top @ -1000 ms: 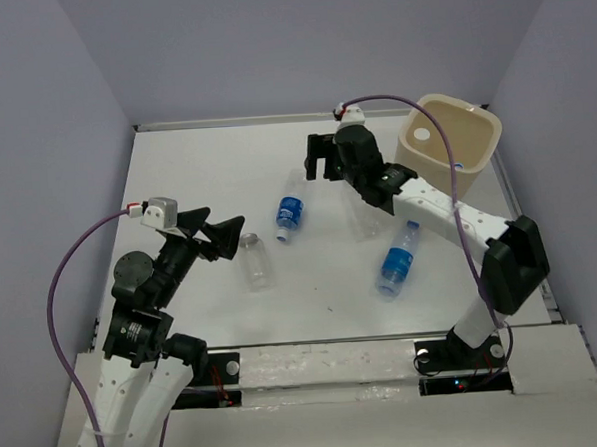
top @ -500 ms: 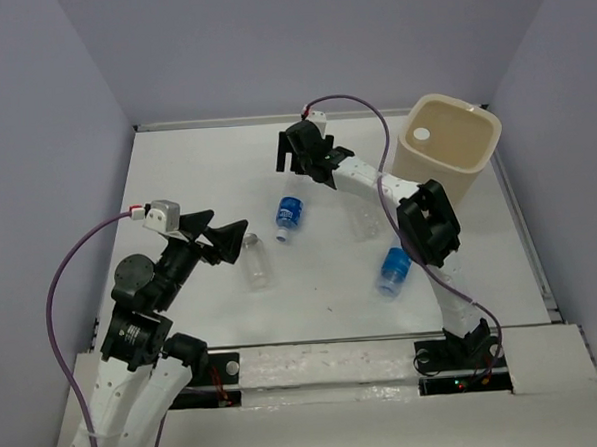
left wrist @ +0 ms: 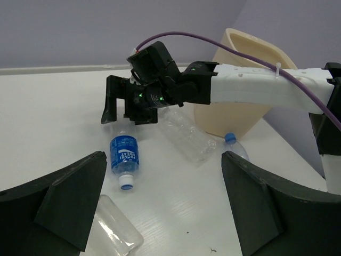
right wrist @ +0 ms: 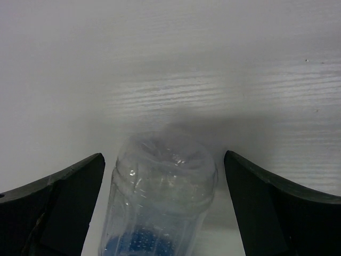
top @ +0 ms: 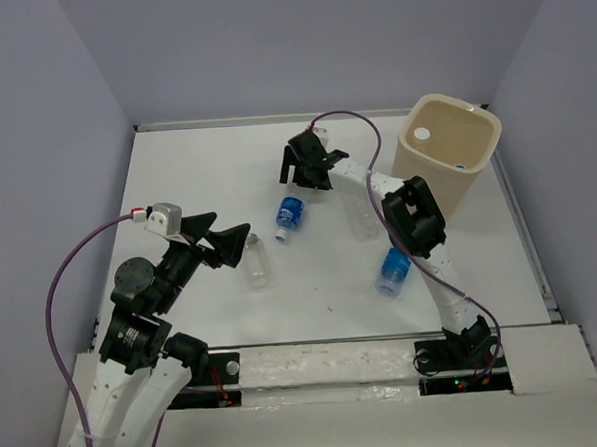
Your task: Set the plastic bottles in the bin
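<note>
Overhead view: the right hand [top: 302,173] reaches to mid-bench, hovering at the far end of a blue-labelled bottle [top: 290,213] that lies on the bench [top: 196,169]. The bin [top: 479,139] stands well apart at the far right corner. The left hand [top: 229,227] hangs with its fingers spread wide, beside an unlabelled bottle [top: 255,262]. Left wrist view: we see that hand's fingers far apart and empty, and the right hand above the blue-labelled bottle's base end. Right wrist view: the right hand's fingers are wide, straddling the bottle's base without touching it. We judge the main hazard to be a grip so near the rounded end, where the smooth, light bottle could squirt out or roll as the fingers close.
</note>
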You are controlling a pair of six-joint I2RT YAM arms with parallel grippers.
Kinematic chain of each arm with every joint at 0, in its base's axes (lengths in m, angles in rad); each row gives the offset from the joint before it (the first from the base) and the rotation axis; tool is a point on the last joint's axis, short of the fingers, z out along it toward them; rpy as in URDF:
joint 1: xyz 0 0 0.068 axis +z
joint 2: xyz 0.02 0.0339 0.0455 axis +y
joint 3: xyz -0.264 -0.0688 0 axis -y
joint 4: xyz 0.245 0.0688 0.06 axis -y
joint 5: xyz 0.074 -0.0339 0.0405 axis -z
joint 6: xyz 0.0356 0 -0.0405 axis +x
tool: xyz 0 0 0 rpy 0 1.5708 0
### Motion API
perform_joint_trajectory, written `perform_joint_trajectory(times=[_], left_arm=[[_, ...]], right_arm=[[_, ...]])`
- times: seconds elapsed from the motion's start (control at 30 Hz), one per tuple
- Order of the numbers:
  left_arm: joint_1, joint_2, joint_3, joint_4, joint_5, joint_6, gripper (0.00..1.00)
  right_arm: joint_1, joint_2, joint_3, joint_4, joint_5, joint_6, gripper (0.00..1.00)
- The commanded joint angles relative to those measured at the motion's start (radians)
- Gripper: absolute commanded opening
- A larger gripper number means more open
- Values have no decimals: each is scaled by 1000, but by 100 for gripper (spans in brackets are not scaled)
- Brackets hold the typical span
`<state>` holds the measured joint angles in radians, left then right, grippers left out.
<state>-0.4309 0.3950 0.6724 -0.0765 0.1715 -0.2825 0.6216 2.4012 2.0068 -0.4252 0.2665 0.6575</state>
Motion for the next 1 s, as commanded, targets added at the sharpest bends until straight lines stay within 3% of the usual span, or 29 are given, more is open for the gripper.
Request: perform_joint_trajectory(times=[0.0,0.23,0.27,0.3,0.37,0.67,0.87,0.97], left_arm=[[-9,-7,32,29,-4,6,99],[-11,-4,32,29,-7,9,99],[-11,-2,33,29,-7,8,99],[-9,-2,33,29,-9,8,99],[-11,-2,32,27,-9,8,99],[-5,1,30,29,-9,6,99],[-3,-12,30,27,-10,8,99],[-2,-18,30,27,-4,8,99]], right_arm=[[-10,3,46,-6,-53,36,96],[-10,15,73,-4,-73,47,71],[-10,9,70,-3,-70,48,65],[-10,-8,61,-1,-59,50,51],[-10,-31,47,9,-47,51,39],[12,-348,-123,239,6,-102,32],[12,-695,-235,341,310,-412,32],[-5,-845,-337,569,500,-672,32]])
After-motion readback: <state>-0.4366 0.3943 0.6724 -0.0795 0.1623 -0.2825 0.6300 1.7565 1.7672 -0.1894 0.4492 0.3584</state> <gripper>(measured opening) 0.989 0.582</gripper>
